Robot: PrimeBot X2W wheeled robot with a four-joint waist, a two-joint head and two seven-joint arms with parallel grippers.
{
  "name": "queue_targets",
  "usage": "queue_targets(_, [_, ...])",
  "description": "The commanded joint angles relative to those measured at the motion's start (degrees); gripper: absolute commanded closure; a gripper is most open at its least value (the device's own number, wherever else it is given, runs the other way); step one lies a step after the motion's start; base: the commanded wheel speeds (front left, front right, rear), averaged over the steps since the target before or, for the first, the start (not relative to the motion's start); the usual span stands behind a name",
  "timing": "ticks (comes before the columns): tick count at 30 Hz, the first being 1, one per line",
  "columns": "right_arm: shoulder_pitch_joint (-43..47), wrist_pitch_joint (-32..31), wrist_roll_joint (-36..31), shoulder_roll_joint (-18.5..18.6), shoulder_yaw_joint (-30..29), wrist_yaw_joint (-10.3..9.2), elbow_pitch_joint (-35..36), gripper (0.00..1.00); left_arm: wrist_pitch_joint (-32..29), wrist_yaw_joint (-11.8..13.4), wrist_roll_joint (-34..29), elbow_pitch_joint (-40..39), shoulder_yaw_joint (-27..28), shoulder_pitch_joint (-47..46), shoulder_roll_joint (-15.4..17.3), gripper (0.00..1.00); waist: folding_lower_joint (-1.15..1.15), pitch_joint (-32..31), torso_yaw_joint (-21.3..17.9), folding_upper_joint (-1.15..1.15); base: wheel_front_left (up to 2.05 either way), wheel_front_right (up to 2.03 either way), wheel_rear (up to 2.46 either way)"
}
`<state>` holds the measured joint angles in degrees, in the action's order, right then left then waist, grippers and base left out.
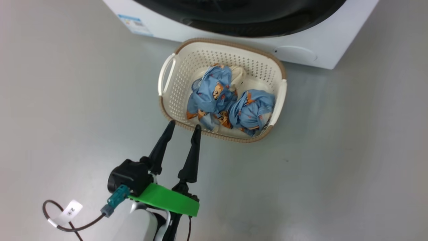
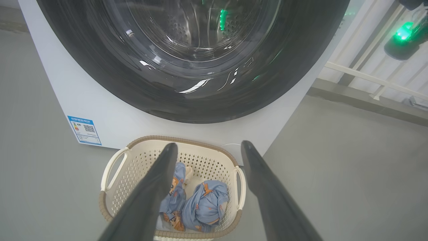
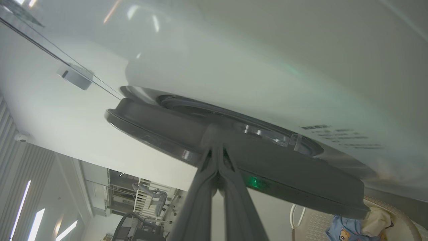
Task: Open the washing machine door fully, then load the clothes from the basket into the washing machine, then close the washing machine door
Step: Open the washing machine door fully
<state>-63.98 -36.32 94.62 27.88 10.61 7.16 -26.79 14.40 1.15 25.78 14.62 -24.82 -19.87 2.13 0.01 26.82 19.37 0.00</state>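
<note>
The washing machine [image 1: 321, 43] stands at the top of the head view, and its black round door [image 2: 187, 100] stands ajar from the white front. Before it on the floor sits the cream basket [image 1: 187, 67] with two light blue clothes bundles [image 1: 214, 93] [image 1: 252, 112] inside. My left gripper [image 1: 185, 124] is open, fingertips high above the floor, holding nothing. In the left wrist view the left gripper [image 2: 209, 144] frames the basket [image 2: 180, 138] and clothes [image 2: 205, 206]. My right gripper [image 3: 216, 134] is shut, its tips against the door's rim [image 3: 301, 174].
Grey floor lies open to the left and right of the basket. A blue label [image 2: 84, 130] marks the machine's lower left corner. A white railing [image 2: 367, 78] runs to the machine's right. A cable [image 1: 67, 227] loops beside my left wrist.
</note>
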Motion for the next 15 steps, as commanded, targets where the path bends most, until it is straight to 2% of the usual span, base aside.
queue_targets(1, [-1.64, -0.36, -1.36, 0.24, 0.13, 0.33, 1.03, 1.0, 0.6, 0.64, 0.51, -1.94, 1.06, -0.86, 0.75, 0.0, -0.01, 2.09, 1.97, 0.0, 0.0, 0.0, 0.0])
queue_targets(15, [-7.42, -1.54, -4.67, -0.08, 1.61, 0.33, -1.37, 1.0, 0.6, 2.23, 2.81, -4.22, -1.86, -1.96, 0.75, 0.0, -0.01, 4.71, 4.5, 0.0, 0.0, 0.0, 0.0])
